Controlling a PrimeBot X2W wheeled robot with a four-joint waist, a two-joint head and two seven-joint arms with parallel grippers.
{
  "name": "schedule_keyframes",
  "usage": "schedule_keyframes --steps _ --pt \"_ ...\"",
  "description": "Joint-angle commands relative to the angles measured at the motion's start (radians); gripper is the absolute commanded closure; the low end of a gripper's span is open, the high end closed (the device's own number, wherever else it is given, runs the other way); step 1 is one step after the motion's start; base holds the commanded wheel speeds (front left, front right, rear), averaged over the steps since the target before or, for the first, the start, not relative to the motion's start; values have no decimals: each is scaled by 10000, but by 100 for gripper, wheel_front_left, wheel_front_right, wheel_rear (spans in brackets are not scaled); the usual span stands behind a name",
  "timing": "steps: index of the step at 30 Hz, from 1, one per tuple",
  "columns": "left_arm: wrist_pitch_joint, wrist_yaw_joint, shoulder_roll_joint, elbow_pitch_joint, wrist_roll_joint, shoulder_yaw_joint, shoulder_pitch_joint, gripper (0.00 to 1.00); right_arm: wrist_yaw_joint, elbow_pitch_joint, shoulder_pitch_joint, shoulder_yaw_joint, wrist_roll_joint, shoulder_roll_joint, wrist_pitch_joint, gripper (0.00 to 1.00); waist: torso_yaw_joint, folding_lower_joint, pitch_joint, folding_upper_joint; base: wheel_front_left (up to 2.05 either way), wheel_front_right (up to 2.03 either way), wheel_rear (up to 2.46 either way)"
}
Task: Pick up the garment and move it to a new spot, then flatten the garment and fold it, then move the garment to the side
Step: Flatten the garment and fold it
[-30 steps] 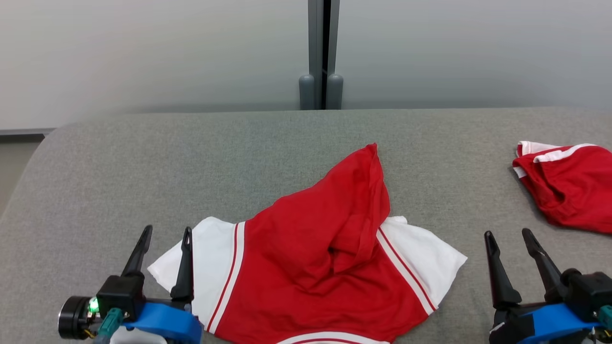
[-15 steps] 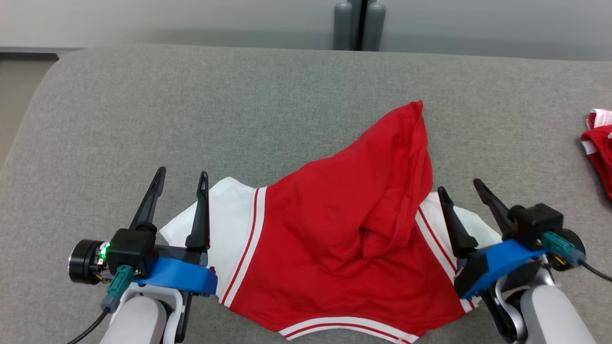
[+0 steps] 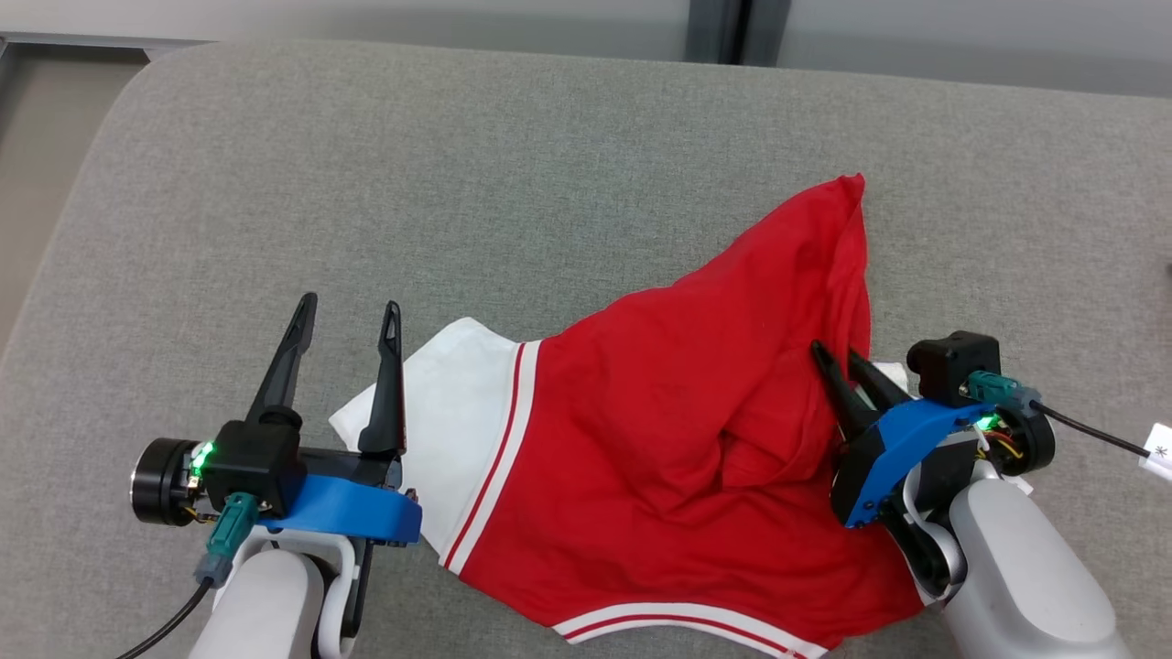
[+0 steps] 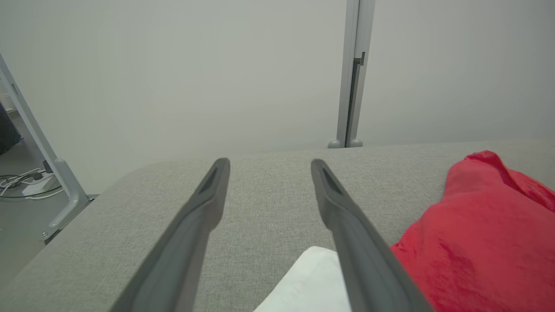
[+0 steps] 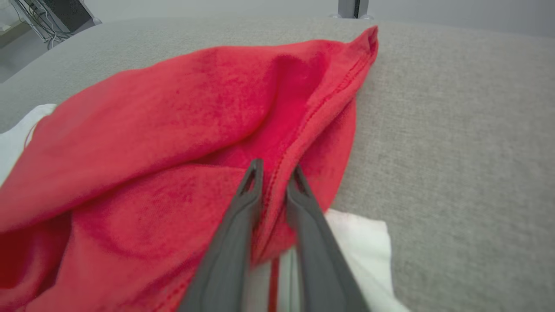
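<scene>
I am pinching the raised red fold of the garment (image 3: 659, 439), crumpled on the grey padded surface (image 3: 458, 183), in the right gripper's (image 3: 838, 361) narrowed fingers for lifting, holding the left gripper (image 3: 350, 304) wide open and empty by its white sleeve (image 3: 439, 394).

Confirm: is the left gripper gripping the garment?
No, the left gripper shows fingers spread wide apart above the grey surface, clamping none of the garment.

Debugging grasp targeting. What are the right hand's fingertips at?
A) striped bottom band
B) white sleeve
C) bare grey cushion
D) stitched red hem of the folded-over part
D: in the right wrist view the right hand has its two fingertips close on either side of the stitched red hem of the garment, on red cloth rather than white.
</scene>
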Motion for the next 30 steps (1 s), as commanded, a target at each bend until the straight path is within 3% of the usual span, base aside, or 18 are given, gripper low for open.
schedule_keyframes --steps 1,11,19,22,23,24,25,30 --pt "-48 -27 -21 -42 47 75 35 0 5 2 -136 19 90 -22 -93 100 -60 -1 -33 -3 0 0 0" --pt "-47 -233 -65 -19 315 270 185 0 3 -1354 1715 -1054 332 -48 -1068 100 -828 -1 -302 -3 0 0 0" --pt "-48 -318 -45 86 435 363 364 0 3 -2623 4360 -2628 280 717 -738 100 -1364 -1 -536 -3 0 0 0" --pt "-48 -314 -34 100 449 392 408 0 3 -2925 4831 -2751 281 881 -661 100 -1433 -1 -581 -3 0 0 0" --pt "-48 -319 -28 106 444 400 414 0 3 -3024 4922 -2749 251 911 -637 71 -1450 -1 -589 -3 0 0 0" --pt "-48 -321 -14 105 441 418 417 0 3 -3151 4950 -2749 204 924 -711 27 -1465 -1 -586 -3 0 0 0" --pt "-48 -319 -4 104 440 434 425 0 3 -3264 4930 -2773 106 926 -817 0 -1474 -1 -587 -3 0 0 0" --pt "-48 -226 -13 154 388 547 584 0 3 -4061 4849 -3026 -324 952 -1371 0 -1470 -1 -711 -3 0 0 0"
